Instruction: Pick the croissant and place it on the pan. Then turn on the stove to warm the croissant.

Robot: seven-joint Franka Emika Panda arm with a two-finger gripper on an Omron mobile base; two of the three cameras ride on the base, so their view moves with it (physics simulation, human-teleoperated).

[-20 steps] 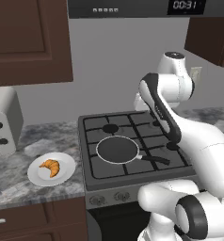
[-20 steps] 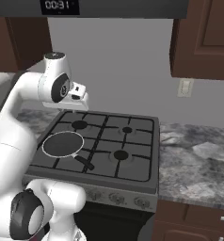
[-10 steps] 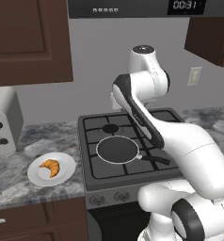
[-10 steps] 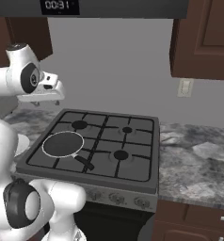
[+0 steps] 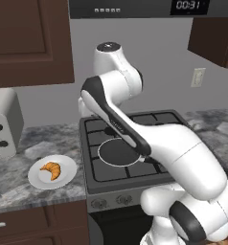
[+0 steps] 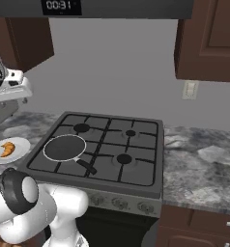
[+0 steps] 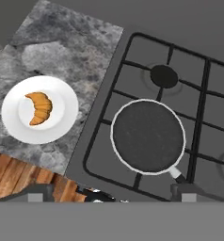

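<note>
The digits 00:31 were read on a dark display [image 5: 189, 6] above the dark grey gas stove [image 5: 135, 143]. The small golden croissant [image 7: 39, 108] lay on a round white plate [image 7: 62, 126] on the counter, beside the stove, apart from the round black pan [image 7: 148, 135]. The tool [image 7: 111, 192] was spread wide, empty.

A grey wall [image 6: 117, 67] was flanked by dark brown upper cabinets [image 5: 29, 43]. A wall socket [image 6: 189, 89] was set beside them, a mottled grey stone counter [image 6: 204, 169] below, and wooden flooring [image 7: 20, 179] underneath.
</note>
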